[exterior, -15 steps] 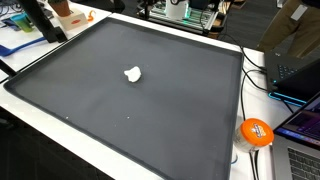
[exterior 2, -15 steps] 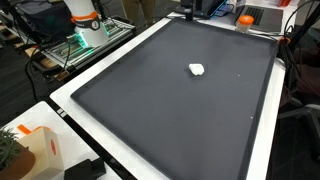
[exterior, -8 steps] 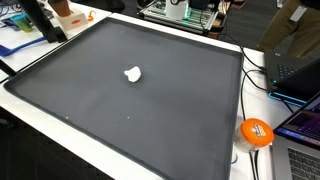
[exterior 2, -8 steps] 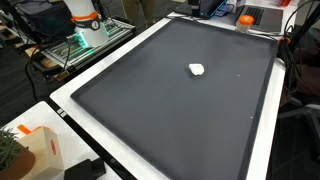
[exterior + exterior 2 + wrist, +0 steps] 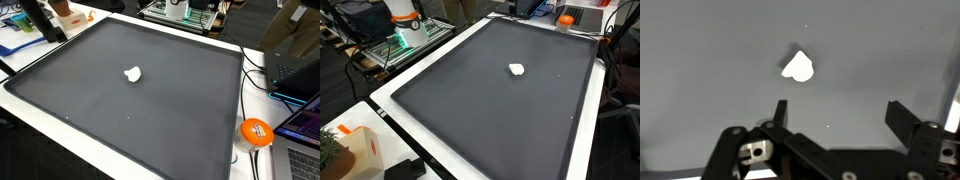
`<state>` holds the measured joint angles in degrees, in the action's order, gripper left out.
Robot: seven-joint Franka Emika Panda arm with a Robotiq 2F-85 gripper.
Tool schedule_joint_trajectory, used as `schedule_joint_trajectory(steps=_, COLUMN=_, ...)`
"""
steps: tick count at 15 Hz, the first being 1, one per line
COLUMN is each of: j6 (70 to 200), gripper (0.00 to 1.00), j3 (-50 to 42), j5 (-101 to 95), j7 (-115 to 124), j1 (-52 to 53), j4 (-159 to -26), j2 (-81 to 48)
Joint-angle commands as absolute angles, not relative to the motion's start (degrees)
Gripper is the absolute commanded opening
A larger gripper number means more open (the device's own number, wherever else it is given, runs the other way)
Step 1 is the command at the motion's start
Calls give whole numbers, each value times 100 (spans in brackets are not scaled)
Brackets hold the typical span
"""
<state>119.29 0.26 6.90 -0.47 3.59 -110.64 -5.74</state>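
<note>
End effector wide open, empty, over the black mat. White lump sits upper centre of the wrist view, clear of the jaws, left of their midline. Looks like pre-approach: a grasp would need centring, then descent.

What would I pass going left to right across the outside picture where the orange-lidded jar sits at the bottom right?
Black stand → white lump → orange-lidded jar → laptop.
</note>
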Motion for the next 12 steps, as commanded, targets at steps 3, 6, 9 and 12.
schedule_joint_trajectory(steps=3, j6=11674, gripper=100, j3=185, j5=201, j7=1178, j1=447, j4=-11057, j2=-737)
schedule_joint_trajectory(steps=6, j6=12312, gripper=100, j3=253, j5=164, j7=1508, j1=528, j4=-11169, j2=-1112)
schedule_joint_trajectory(steps=9, j6=12892, gripper=100, j3=228, j5=114, j7=1741, j1=612, j4=-11162, j2=-1674)
schedule_joint_trajectory(steps=12, j6=13008, gripper=100, j3=69, j5=-279, j7=2212, j1=794, j4=-11074, j2=-2114)
